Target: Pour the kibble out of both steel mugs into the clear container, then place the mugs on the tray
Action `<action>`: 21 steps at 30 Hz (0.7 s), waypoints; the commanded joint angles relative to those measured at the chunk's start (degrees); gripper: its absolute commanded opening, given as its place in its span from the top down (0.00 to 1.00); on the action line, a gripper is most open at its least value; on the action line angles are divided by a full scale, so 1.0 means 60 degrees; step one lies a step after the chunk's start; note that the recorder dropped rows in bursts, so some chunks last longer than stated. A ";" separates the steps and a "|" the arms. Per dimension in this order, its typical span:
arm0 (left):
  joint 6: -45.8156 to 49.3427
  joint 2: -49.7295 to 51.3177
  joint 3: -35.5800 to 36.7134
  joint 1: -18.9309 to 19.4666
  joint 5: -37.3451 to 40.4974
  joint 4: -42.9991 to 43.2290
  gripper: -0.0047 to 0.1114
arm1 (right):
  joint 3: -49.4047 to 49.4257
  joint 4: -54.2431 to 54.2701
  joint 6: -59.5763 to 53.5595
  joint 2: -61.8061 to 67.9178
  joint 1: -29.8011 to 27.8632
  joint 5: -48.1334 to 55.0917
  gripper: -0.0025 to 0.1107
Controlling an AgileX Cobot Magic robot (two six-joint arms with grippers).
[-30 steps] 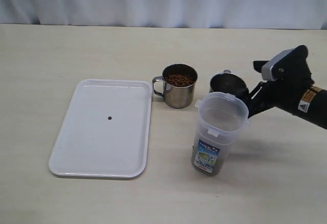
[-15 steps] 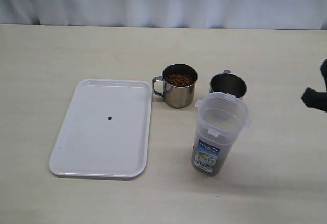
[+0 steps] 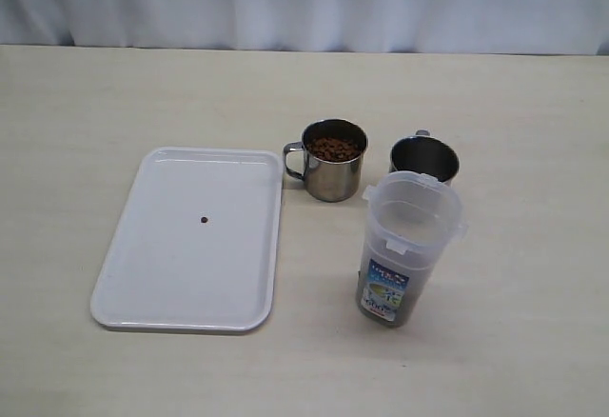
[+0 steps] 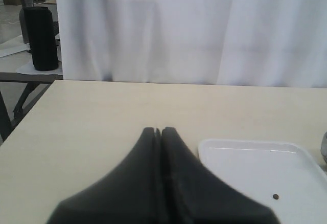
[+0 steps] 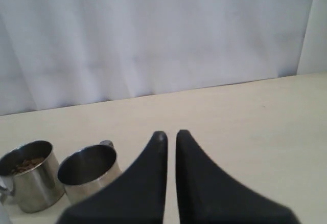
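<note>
Exterior view: full mug [image 3: 332, 174] of kibble [image 3: 335, 148] between tray [image 3: 171, 284] and empty mug [image 3: 424, 157], handle toward tray, near the middle of the table. Clear container [image 3: 409, 246] just before empty mug. Left gripper [image 4: 158, 130] pressed together, nothing held. Right gripper [image 5: 170, 134] likewise closed, empty.

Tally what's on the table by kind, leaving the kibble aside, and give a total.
Mugs: 2
Container: 1
Tray: 1
Total: 4
</note>
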 commanded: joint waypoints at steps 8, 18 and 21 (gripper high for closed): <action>0.0000 -0.0017 0.0031 0.0010 -0.0059 0.0029 0.96 | 0.0046 0.0174 0.0121 -0.3222 -0.0045 0.2749 0.94; 0.0000 -0.0017 0.0031 0.0010 -0.0059 0.0029 0.96 | 0.0046 0.0451 0.0183 -0.3222 -0.0045 0.2738 0.94; 0.0000 -0.0017 0.0031 0.0010 -0.0059 0.0029 0.96 | 0.0046 0.0451 0.0099 -0.3222 -0.0045 0.2785 0.94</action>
